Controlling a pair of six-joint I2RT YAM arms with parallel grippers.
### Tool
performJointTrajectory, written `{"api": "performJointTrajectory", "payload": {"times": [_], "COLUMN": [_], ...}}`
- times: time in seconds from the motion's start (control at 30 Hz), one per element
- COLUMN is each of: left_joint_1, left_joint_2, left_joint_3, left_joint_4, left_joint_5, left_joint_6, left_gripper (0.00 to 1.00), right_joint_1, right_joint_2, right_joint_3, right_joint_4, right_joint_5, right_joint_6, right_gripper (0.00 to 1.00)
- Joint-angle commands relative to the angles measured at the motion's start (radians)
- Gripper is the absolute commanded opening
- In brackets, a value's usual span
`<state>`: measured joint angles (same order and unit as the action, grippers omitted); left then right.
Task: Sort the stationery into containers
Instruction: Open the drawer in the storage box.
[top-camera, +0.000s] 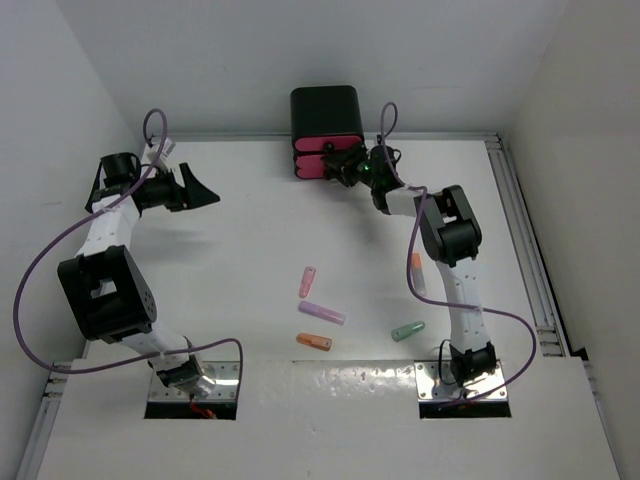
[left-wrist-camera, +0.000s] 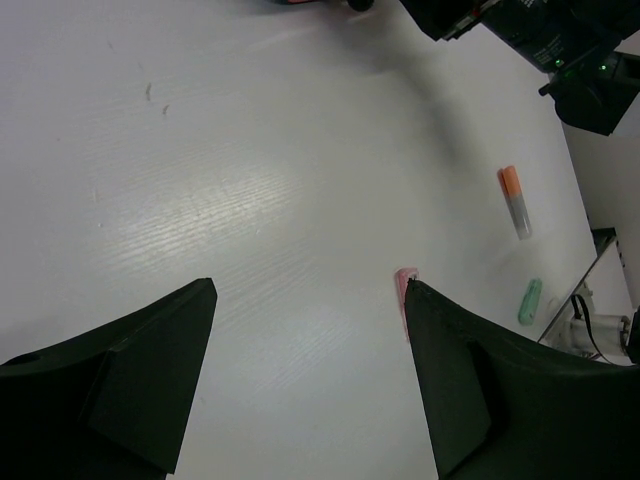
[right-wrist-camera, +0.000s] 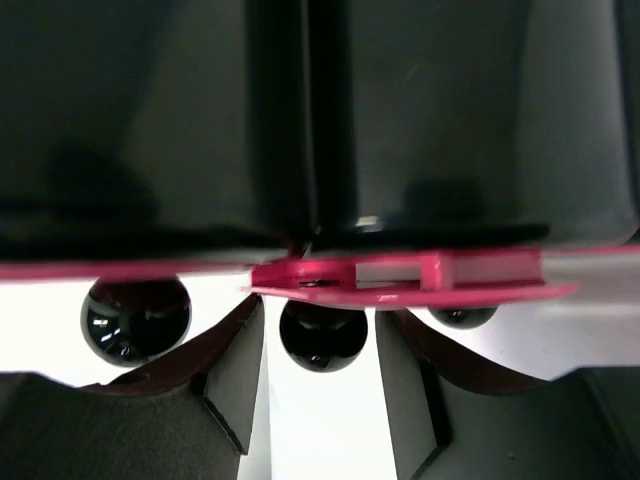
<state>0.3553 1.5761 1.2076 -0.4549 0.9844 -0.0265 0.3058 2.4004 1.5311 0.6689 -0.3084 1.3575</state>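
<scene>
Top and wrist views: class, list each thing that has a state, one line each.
left hand: open, empty
right hand: open, straddling drawer knob
pink drawer: looks closed
pink stick: loose on table
purple stick: loose on table
orange stick: loose on table
green stick: loose on table
orange-white stick: loose on table

No text, label, brand, number or sign can be read in any view. Nothing legible is made out on the black box (top-camera: 326, 108), the pink drawers (top-camera: 312, 146) or the sticks (top-camera: 321, 313).
</scene>
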Motion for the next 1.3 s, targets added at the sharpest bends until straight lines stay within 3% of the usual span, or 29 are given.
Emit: {"api": "performJointTrajectory", "payload": {"times": [0.0,0.1,0.4,0.67,1.17,1.23,1.27], "left_joint_1": [0.011,0.010,0.010,0.014,0.027,0.025,0.022], "left_joint_2": [-0.001,0.002,0.001,-0.008,0.015,0.010,0.007], "left_joint_3": [0.043,0.040,0.030,0.018,0.027,0.026,0.026], "left_joint_4": [0.033,0.033,0.045,0.058,-0.011,-0.022,-0.040], "left_joint_5": [0.033,0.033,0.039,0.057,0.103,0.100,0.100], "left_joint_6": [0.011,0.011,0.010,0.011,0.100,0.129,0.154], "left_gripper": [0.82,0.82,0.82,0.82,0.79,0.79,0.79], "right_joint_1": [-0.011,-0.016,-0.014,0.007,0.070,0.076,0.081], "right_joint_2": [0.022,0.025,0.000,-0.102,-0.290,-0.306,-0.307], "right_joint_3": [0.052,0.063,0.008,-0.159,-0.465,-0.480,-0.491], "right_joint_4": [0.020,0.017,0.066,0.130,0.155,0.152,0.143], "right_joint_5": [0.022,0.022,-0.009,-0.051,-0.054,-0.052,-0.051], "right_joint_6": [-0.024,-0.028,-0.069,-0.081,-0.051,-0.051,-0.049], "right_gripper": [0.47,0.45,0.16,0.06,0.06,0.11,0.18]}}
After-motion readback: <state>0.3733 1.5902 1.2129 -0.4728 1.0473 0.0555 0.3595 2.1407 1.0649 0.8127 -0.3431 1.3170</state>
